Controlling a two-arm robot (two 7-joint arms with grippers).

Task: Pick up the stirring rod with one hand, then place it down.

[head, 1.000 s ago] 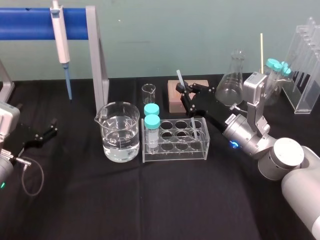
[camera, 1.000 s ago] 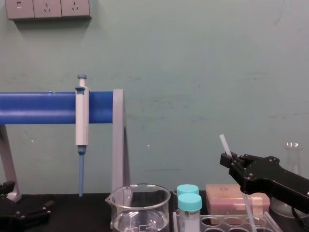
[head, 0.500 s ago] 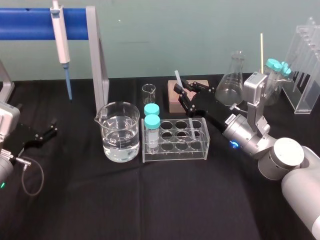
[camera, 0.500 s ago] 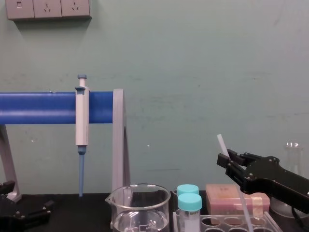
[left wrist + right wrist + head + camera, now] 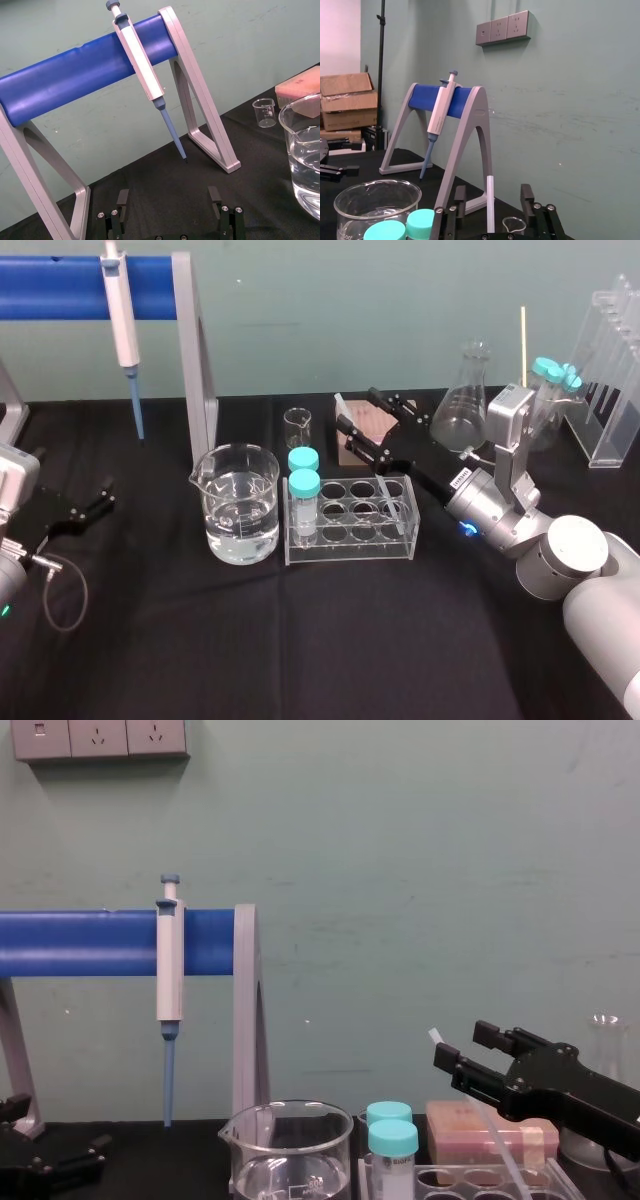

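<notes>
Since 0.5 s earlier, right gripper had released: fingers now spread wide, nothing held. Stirring rod had tipped over, top end lower and further to robot's left. It leaned steeply with its lower end in a well at the right end of the test-tube rack and its upper part between the open fingers. Whether it touched a finger could not be told. Left gripper sat parked at the table's left, fingers apart, empty.

Risks, as judged:
- Rod was unsupported at the top, so a finger brushing it on withdrawal could lever it out of the well or drag the light rack.
- Rod falling leftward could strike the small beaker or the capped tubes.

Count: 1 stirring rod, 2 racks, 2 capped tubes in the nearer one, 1 large beaker part-filled, 1 small beaker, 1 conical flask, 1 pipette on its stand
</notes>
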